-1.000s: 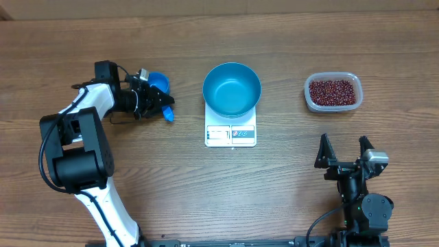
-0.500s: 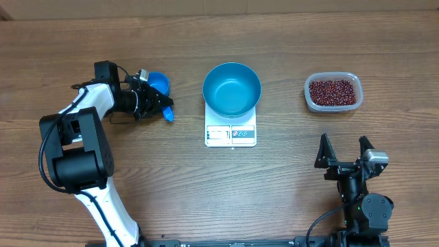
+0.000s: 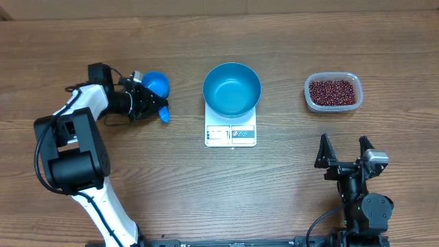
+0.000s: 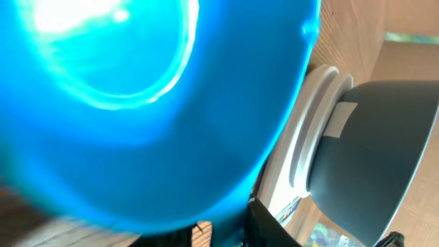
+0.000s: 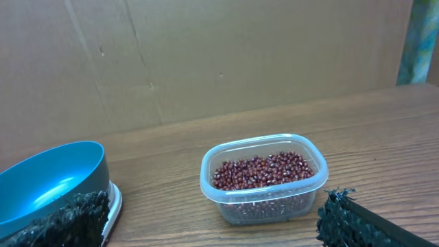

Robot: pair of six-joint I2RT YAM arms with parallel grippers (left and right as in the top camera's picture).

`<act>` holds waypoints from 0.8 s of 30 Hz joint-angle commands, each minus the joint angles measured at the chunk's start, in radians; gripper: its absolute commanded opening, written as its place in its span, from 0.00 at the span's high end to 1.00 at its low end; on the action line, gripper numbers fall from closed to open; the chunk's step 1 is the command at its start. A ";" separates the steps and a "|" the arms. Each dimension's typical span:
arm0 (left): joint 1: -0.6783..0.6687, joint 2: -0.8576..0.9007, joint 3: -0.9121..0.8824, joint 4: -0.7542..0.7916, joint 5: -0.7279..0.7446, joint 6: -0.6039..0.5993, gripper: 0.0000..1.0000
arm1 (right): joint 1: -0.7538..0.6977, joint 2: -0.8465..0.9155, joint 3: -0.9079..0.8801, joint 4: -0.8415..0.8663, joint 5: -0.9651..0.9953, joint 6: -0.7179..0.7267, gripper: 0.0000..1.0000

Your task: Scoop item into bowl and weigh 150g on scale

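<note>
Overhead: grips seemingly light, stiff scoop point(image 3: 156, 84) at handle in left tool point(image 3: 154, 104), right tool point(image 3: 341, 152) wide open; must carry loose beans point(image 3: 333, 91) level.

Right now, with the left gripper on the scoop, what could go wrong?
1. The beans sit in the tub beyond the bowl and scale from the scoop; the left gripper reaching across could knock the bowl.
2. Nothing steadies the tub, the open right gripper is clear of it, so scooping may shove it.

Open tabletop point(image 3: 282, 96) lies between the bowl point(image 3: 231, 90) and the bean tub point(image 3: 307, 95).
</note>
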 commanded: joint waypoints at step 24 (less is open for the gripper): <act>0.011 0.005 -0.005 0.013 0.032 0.051 0.87 | 0.001 -0.006 -0.010 0.006 0.010 -0.003 0.00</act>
